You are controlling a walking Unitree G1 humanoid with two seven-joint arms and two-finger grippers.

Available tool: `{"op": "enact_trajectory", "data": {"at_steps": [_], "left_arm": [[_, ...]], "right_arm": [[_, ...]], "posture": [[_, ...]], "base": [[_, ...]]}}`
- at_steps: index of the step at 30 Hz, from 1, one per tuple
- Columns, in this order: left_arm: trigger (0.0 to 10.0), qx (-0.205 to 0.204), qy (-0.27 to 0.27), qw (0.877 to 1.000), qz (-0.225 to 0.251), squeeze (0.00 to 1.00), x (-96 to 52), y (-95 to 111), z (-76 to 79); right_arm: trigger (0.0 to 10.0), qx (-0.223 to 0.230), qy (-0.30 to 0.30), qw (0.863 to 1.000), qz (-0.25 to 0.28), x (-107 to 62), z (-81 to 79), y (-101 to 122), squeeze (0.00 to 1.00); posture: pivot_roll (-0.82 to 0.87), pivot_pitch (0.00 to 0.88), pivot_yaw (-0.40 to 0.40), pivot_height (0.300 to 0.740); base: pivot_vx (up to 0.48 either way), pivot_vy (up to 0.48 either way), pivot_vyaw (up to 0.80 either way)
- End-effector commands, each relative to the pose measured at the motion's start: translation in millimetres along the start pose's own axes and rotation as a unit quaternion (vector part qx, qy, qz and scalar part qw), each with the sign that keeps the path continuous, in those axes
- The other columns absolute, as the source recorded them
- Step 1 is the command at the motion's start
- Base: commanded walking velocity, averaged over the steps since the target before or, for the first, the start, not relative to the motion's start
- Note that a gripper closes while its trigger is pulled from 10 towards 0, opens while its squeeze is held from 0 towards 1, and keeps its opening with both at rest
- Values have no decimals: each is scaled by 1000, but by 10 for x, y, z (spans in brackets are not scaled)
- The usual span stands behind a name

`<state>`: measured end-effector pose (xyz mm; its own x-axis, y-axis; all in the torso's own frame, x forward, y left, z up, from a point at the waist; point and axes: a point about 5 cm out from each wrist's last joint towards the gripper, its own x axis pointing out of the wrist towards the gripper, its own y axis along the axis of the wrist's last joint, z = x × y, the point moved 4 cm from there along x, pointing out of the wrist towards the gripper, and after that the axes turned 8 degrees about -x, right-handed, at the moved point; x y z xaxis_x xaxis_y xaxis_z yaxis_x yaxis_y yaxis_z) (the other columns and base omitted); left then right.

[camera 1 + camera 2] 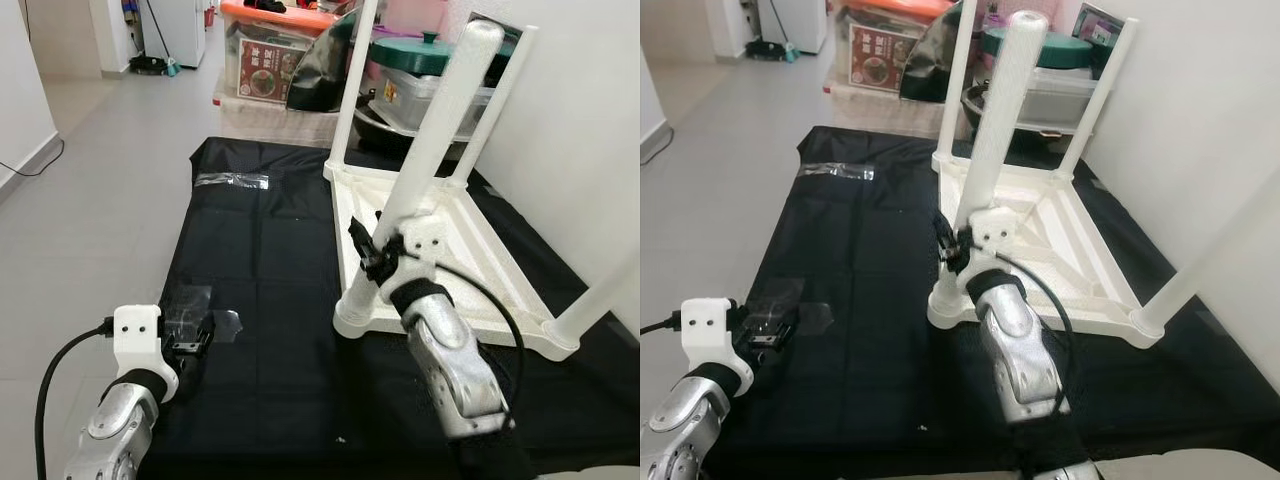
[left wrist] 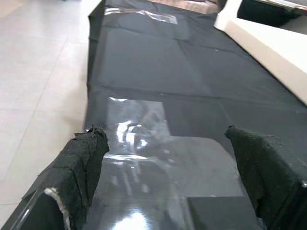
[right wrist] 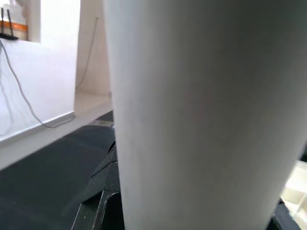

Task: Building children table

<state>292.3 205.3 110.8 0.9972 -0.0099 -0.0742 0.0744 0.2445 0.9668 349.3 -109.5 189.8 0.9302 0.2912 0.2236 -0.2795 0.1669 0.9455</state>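
Observation:
A white children's table (image 1: 470, 260) lies upside down on a black cloth (image 1: 260, 260), its legs pointing up. The near-left leg (image 1: 435, 130) stands tilted in its corner socket, and my right gripper (image 1: 375, 255) is shut on its lower part. In the right wrist view that leg (image 3: 201, 115) sits right against the fingers. My left gripper (image 1: 190, 340) hovers open over the cloth's near-left corner, apart from the table. In the left wrist view the left gripper (image 2: 165, 136) has clear tape (image 2: 153, 158) below it and nothing between its fingers.
Plastic storage boxes (image 1: 270, 50) and a green-lidded pot (image 1: 425, 55) crowd the far end behind the table. A white wall (image 1: 580, 120) runs along the right. Tiled floor (image 1: 90, 200) lies to the left. Another strip of clear tape (image 1: 232, 180) holds the cloth's far part.

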Motion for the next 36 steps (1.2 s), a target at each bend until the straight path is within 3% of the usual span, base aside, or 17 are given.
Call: {"op": "enact_trajectory", "data": {"at_steps": [1,6,9,15,16,20,22,24,27,30,36], "left_arm": [[10000,2,-10,1000,-9,0,30,-39,48],[10000,1,-16,1000,-11,0,38,-45,84],[10000,1,-14,1000,-13,0,39,-44,47],[10000,-5,-13,1000,-14,0,41,-54,51],[10000,-8,-13,1000,-16,0,34,-73,62],[10000,-9,-12,1000,-17,0,26,-85,64],[10000,-9,-9,1000,-17,0,18,-92,57],[10000,-9,-7,1000,-17,0,16,-94,54],[10000,-10,-6,1000,-16,0,14,-91,52],[10000,-9,-5,1000,-15,0,16,-85,41],[10000,-8,-4,1000,-14,0,22,-78,26]], "right_arm": [[10000,-46,13,997,-62,-140,2,-333,0],[10000,-48,39,996,-63,-137,-101,-344,0],[10000,-22,76,993,-84,-143,-205,-409,0],[10000,18,81,991,-103,-132,-187,-470,0],[10000,35,75,990,-112,-103,-158,-489,0],[10000,19,60,989,-133,-71,-116,-537,0],[10000,25,-3,981,-194,-47,15,-692,0],[10000,36,-24,977,-210,-42,39,-729,0],[10000,31,-6,983,-181,15,-45,-619,0],[10000,54,108,989,-91,45,-358,-298,0],[10000,47,156,984,-72,25,-413,-235,0]], "posture": [[103,0,-121,740],[103,0,-119,740],[101,0,-121,740],[98,0,-126,740],[98,0,-130,740],[98,0,-130,740],[102,0,-139,740],[102,0,-139,740],[104,0,-141,740],[107,0,-141,740],[100,0,-144,740]], "base": [[0,0,0],[0,0,0],[0,0,0],[0,0,0],[0,0,0],[0,0,0],[0,0,0],[0,0,0],[0,0,0],[0,0,0],[0,0,0]]}}
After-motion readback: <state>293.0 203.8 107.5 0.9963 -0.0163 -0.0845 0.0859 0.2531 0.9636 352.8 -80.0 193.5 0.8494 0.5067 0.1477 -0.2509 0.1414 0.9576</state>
